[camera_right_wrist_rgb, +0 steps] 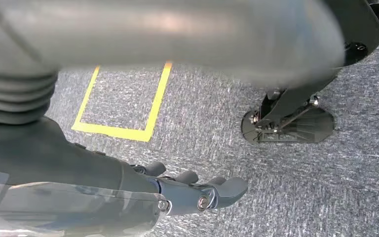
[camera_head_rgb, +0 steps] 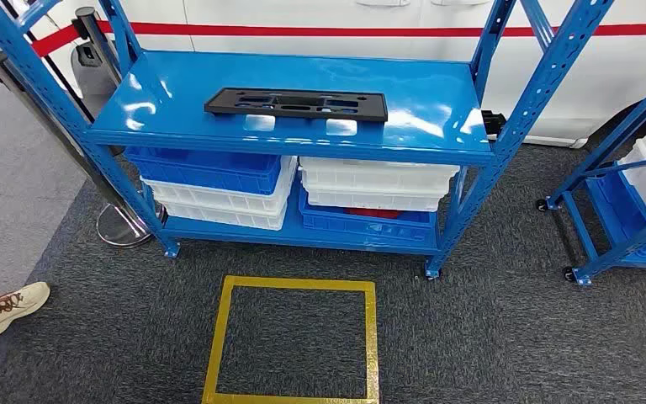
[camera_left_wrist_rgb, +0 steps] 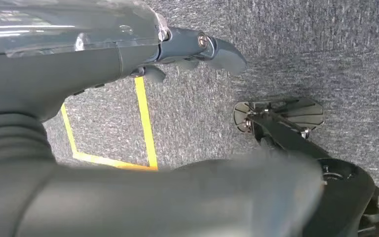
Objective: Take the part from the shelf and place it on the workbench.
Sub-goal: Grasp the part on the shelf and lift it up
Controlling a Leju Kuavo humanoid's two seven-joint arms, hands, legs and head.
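- Grey ribbed wrist covers fill the near edge of both wrist views; beyond them the left hand [camera_left_wrist_rgb: 177, 52] and the right hand [camera_right_wrist_rgb: 192, 190] hang over dark speckled carpet [camera_head_rgb: 488, 337], each with fingers loosely extended and slightly apart, holding nothing.
- Yellow tape marks a square [camera_head_rgb: 290, 341] on the carpet, to the left of the fingertips of both hands in the wrist views.
- Well beyond the reach of the fingers, the part [camera_head_rgb: 296, 104] lies flat on the top deck of a blue metal shelf [camera_head_rgb: 177, 93], roughly centred and touching nothing else.
- Long, thin and black, the part looks like a moulded plastic plate with cut-outs and a raised rim. It is probably light and stiff, though its matt surface sits on glossy painted steel and may slide when nudged.
- Judged from its shape, the two short ends or the long front edge offer the best hold, one hand at each end to keep it level; a single pinch at one end could let it tip.
- White and blue plastic bins [camera_head_rgb: 219, 181] sit stacked on the lower deck, far under the level the fingers would need to reach.
- A second blue rack [camera_head_rgb: 622, 202] stands to the right, and a person's pale shoe [camera_head_rgb: 8, 310] rests at the carpet's left edge.
- No workbench can be picked out in these views.
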